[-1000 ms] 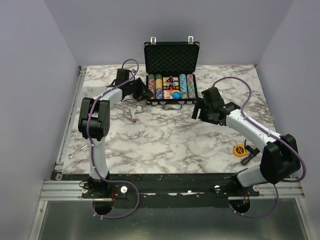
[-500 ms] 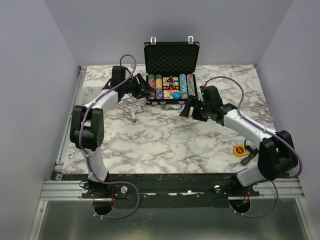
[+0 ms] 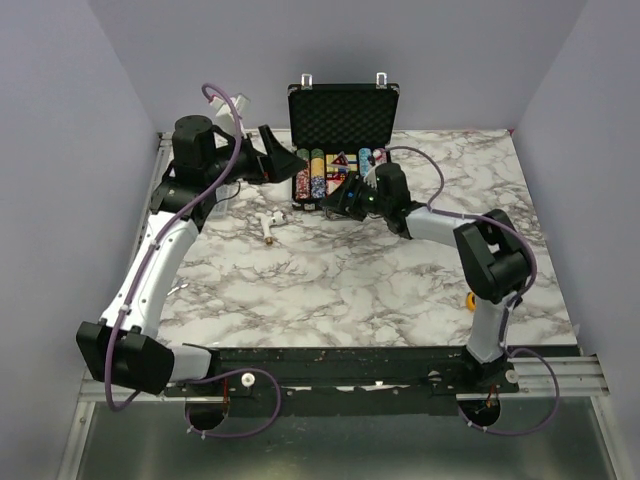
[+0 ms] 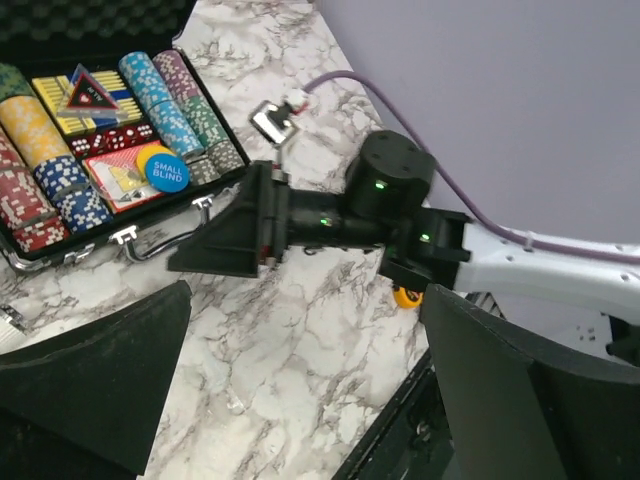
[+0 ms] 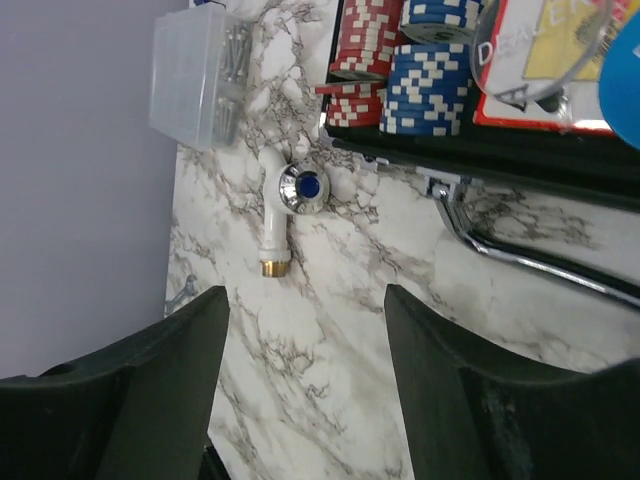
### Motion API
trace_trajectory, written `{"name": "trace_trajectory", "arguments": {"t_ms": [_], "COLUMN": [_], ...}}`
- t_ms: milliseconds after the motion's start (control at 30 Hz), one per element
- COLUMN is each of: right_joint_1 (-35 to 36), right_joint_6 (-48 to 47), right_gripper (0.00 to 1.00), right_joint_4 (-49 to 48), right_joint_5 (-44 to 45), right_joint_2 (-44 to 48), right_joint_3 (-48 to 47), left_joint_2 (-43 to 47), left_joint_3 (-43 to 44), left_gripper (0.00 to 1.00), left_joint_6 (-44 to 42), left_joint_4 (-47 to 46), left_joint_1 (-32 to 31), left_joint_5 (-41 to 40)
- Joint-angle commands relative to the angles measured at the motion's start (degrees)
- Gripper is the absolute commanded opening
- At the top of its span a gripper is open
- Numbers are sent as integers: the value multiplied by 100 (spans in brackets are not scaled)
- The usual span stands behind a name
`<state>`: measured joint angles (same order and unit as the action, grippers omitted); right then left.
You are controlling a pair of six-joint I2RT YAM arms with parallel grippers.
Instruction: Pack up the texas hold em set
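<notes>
- Open black briefcase (image 3: pixel 343 108) sits at 12 o'clock on marble table (image 3: pixel 330 290). Long axis runs 9-to-3; lid upright at far side, foam face twd 6 o'clock.
- Chip rows (image 3: pixel 318 172) in the base lie 12-to-6, side by side.
- Left gripper (image 3: pixel 285 158) hangs at case's 9 o'clock end, claw spread wide, nothing btwn fingers.
- Right gripper (image 3: pixel 343 197) sits low at case's 6 o'clock edge; claw apart, empty.
- Left wrist cam, unlike top view, makes lettering legible: blue "SMALL BLIND" disc (image 4: pixel 166 172) at edge of red card box (image 4: pixel 112 178). Also catches yellow tape measure (image 4: pixel 405 297) peeking from behind right arm.
- Right wrist cam adds close detail: chrome handle (image 5: pixel 530 255) on case front, see-through "DEALER" disc (image 5: pixel 540 45), white plastic object (image 5: pixel 285 205) w/ blue centre, and clear box (image 5: pixel 195 75), both on table off case's 9 o'clock end.
</notes>
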<state>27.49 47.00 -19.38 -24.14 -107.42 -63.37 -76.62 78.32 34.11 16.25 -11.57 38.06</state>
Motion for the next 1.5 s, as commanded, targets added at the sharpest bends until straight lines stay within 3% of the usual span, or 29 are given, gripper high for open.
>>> {"name": "trace_trajectory", "arguments": {"t_ms": [0,433,800,1167,1467], "right_joint_1": [218,547,545,534,494], "right_joint_6": [291,238,-85,-75,100], "right_gripper": [68,69,68,71,75], "right_joint_4": [-658,197,466,628,631], "right_joint_5": [-13,336,720,465,401], "right_joint_2": [-796,-2430,-3127,-2412,-2696], "right_joint_3": [-911,-3227,-3725,-3784,-3868], "left_joint_2": [239,1040,1174,1156,1112], "left_joint_3": [-64,-344,-362,-318,-356], "left_gripper": [98,98,98,98,98], "left_joint_6": [-659,-713,-806,-932,-975], "left_joint_4": [615,563,581,711,669], "left_joint_1": [-300,-1091,-1263,-1347,-1353], "left_joint_5": [-320,-615,-799,-1042,-1045]}}
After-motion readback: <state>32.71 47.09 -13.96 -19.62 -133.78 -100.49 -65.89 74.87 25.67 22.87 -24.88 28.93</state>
